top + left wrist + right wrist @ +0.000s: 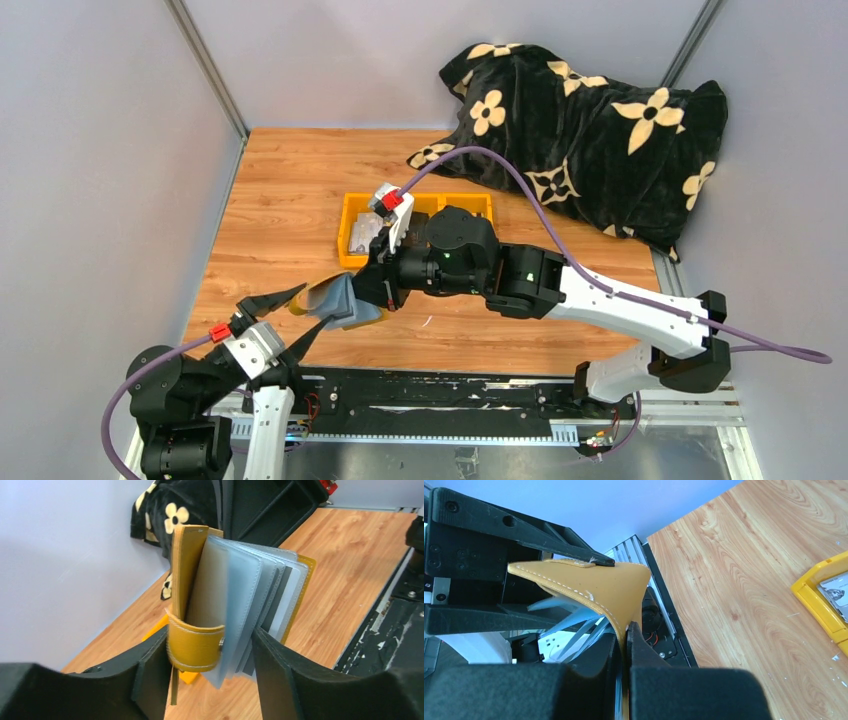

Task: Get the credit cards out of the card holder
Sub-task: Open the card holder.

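The mustard-yellow card holder hangs open above the table's front left, its grey-blue sleeves fanned out. My right gripper is shut on one yellow cover, its jaws pinched on the leather. My left gripper is open wide, its fingers on either side of the holder's other end. In the left wrist view the holder stands between the fingers, its strap loop against the left one. Pale cards show faintly inside the sleeves. Pale grey cards lie in the tray.
A yellow compartment tray stands behind the right gripper; its corner shows in the right wrist view. A black flower-patterned pouch fills the back right. Grey walls close the left and back. A black rail runs along the near edge.
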You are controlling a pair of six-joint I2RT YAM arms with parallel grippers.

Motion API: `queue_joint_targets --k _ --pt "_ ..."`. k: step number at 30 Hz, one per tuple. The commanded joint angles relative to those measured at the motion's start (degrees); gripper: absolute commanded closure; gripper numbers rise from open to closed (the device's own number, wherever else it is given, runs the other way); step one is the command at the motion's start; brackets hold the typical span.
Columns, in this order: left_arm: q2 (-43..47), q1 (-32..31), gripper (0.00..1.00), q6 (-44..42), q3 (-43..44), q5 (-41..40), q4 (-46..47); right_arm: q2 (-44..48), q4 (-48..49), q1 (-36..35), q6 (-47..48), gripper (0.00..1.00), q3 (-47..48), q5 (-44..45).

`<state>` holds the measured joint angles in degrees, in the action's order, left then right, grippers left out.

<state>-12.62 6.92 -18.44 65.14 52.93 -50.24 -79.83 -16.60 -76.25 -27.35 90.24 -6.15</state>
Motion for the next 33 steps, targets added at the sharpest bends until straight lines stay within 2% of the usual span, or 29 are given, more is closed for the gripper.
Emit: queue_joint_targets --k 1,3,6,8,10,14,19,27,33 --pt "-0.74 0.59 0.49 -0.06 -0.72 -0.10 5.85 2.58 0.14 -2.75 0.69 1.00 -2.97 -12.58" --pt "-0.75 0.59 0.54 -0.24 -0.51 -0.69 5.85 3.61 0.75 -2.71 1.41 1.00 -4.31 -14.10" --pt "-0.74 0.59 0.55 -0.45 -0.15 -0.90 5.88 4.92 0.88 -2.76 2.83 1.00 -5.74 -15.55" --pt "-0.82 0.64 0.52 -0.45 0.04 -1.02 5.88 5.44 0.78 -2.76 3.28 1.00 -6.32 -15.94" --pt "-0.81 0.59 0.45 -0.30 -0.16 -1.49 6.08 5.52 0.87 -2.76 3.39 1.00 -6.39 -16.57" --pt "-0.66 0.64 0.43 1.44 -0.43 -6.80 8.46 5.64 1.17 -2.84 3.63 1.00 -6.87 -17.79" --pt "-0.22 0.64 0.51 6.20 -0.87 -11.93 13.62 5.48 1.42 -3.17 4.20 1.00 -6.94 -18.86" --pt "0.27 0.63 0.59 9.05 -0.72 -14.10 14.96 6.25 1.04 -3.40 4.51 1.00 -7.34 -18.20" --pt "0.68 0.64 0.60 9.77 -0.85 -13.46 14.92 6.27 1.46 -3.40 4.33 1.00 -7.05 -18.70"
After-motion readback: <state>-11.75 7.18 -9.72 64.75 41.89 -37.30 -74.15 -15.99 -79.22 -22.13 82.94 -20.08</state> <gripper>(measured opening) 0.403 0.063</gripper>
